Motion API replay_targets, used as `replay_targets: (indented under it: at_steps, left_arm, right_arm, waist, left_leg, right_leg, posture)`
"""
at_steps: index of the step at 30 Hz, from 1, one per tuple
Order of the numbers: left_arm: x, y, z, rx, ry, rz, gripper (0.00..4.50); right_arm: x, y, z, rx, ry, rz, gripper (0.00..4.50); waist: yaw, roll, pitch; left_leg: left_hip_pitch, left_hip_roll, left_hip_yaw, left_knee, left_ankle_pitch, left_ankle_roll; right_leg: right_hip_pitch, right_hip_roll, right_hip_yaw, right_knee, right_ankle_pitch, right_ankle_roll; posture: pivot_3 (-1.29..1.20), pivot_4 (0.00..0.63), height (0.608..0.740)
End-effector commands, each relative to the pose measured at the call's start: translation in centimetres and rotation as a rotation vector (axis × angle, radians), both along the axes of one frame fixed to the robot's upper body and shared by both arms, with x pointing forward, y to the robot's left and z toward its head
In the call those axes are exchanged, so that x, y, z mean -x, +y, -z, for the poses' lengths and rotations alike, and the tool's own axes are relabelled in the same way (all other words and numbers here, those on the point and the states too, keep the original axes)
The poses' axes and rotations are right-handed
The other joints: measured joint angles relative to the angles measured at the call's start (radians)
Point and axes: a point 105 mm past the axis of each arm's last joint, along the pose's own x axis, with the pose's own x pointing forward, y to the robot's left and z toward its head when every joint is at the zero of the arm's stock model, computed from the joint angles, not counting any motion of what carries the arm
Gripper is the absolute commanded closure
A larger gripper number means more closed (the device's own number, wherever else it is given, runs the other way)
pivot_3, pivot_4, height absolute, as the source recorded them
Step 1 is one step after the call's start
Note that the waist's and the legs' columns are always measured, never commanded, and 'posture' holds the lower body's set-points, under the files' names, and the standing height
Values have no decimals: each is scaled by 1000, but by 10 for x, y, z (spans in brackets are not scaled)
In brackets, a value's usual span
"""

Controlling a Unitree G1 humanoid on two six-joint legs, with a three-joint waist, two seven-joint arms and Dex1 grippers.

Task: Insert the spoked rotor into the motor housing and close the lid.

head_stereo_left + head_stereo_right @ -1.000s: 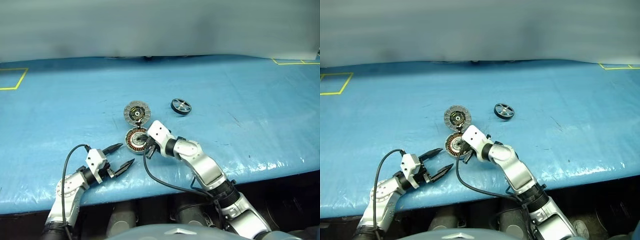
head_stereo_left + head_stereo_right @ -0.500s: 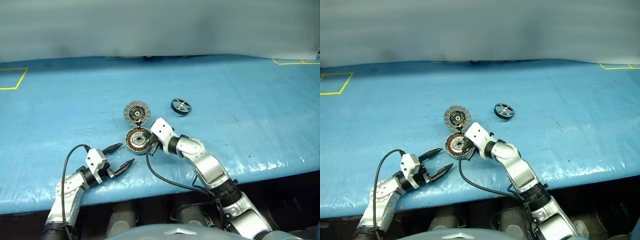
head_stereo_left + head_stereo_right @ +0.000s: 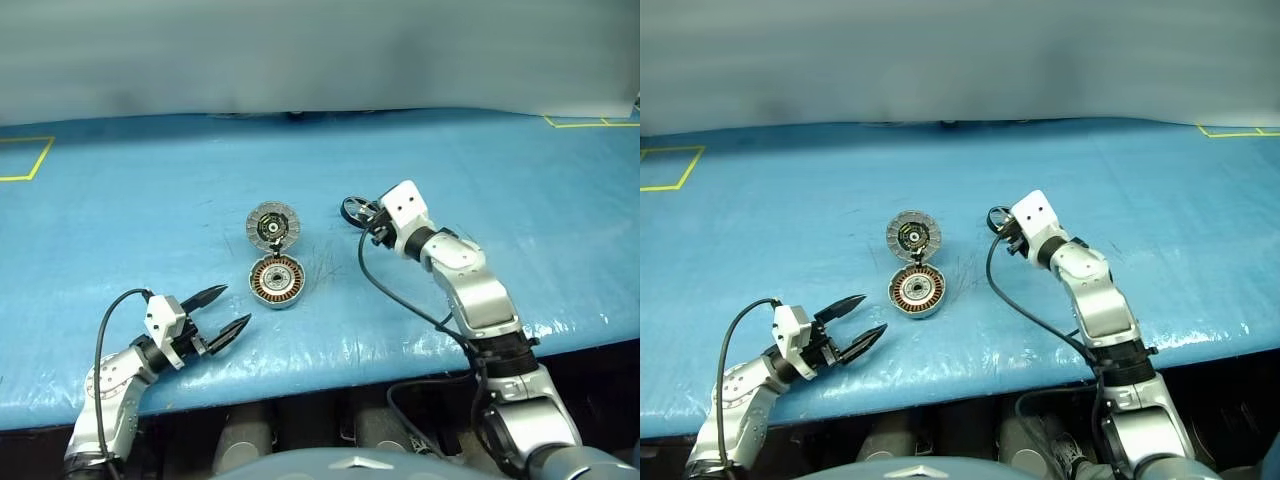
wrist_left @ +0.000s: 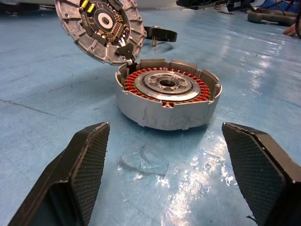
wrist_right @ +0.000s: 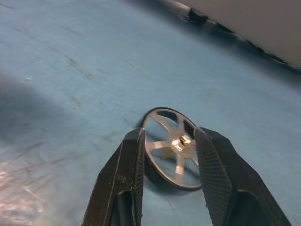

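Note:
The motor housing (image 3: 276,281) lies on the blue table with its copper windings showing. The lid (image 3: 274,225) stands tilted open at the housing's far side, ribbed inside facing me. In the left wrist view the housing (image 4: 168,99) sits ahead of my left gripper (image 3: 228,308), which is open and empty near the table's front edge. To the right lies the spoked rotor (image 5: 171,149), black with silver spokes. My right gripper (image 3: 372,224) is at the rotor, fingers (image 5: 129,174) a little apart, and the rotor shows between their tips.
The blue table cover (image 3: 150,190) stretches wide on all sides. Yellow tape marks sit at the far left (image 3: 30,158) and far right (image 3: 590,124) corners. A grey wall rises behind the table. The front edge runs just below my left gripper.
My right gripper has left the housing and swung right and away to the rotor, and its fingers have parted. The left gripper has drifted slightly left, still open.

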Motion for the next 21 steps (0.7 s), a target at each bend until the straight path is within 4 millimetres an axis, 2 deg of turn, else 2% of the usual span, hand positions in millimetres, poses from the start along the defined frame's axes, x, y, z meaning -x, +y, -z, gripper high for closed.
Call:
replay_targets:
  at_steps: [1, 5, 10, 16, 21]
  left_arm:
    - [-3, -9, -7, 7, -44, 19, 432]
    - [-3, -13, -4, 6, -49, 16, 432]
    - [-1, -13, 1, -1, -42, 2, 432]
    - [1, -13, 4, -5, -33, -5, 432]
    - [0, -13, 5, -11, -35, -6, 432]
  right_arm:
    - [-14, -13, -6, -30, -7, 35, 2908]
    - [-23, -19, 3, -46, 38, 45, 2908]
    - [-27, -17, 6, -78, 57, 39, 2908]
    - [-24, -3, 12, -93, 84, -5, 2908]
    - [-23, 2, 28, -117, 144, -5, 2908]
  waist:
    - [0, 0, 0]
    - [0, 0, 0]
    - [-2, 0, 0]
    - [-3, 0, 0]
    - [-5, 0, 0]
  left_leg:
    - [0, 0, 1, -1, 0, 0]
    - [0, 0, 3, -3, 0, 0]
    - [0, 0, 5, -5, 1, 0]
    - [0, 1, 5, -5, 1, -1]
    - [1, 1, 5, -5, 1, -1]
  right_leg:
    - [2, 0, 1, 0, 0, 0]
    - [2, 1, 3, 0, 2, 3]
    - [0, 2, 4, 0, 3, 5]
    - [0, 2, 5, 0, 3, 5]
    - [0, 2, 5, 0, 3, 5]
  posture:
    - [0, 150, 740]
    - [0, 150, 740]
    - [0, 150, 740]
    - [0, 150, 740]
    - [0, 150, 740]
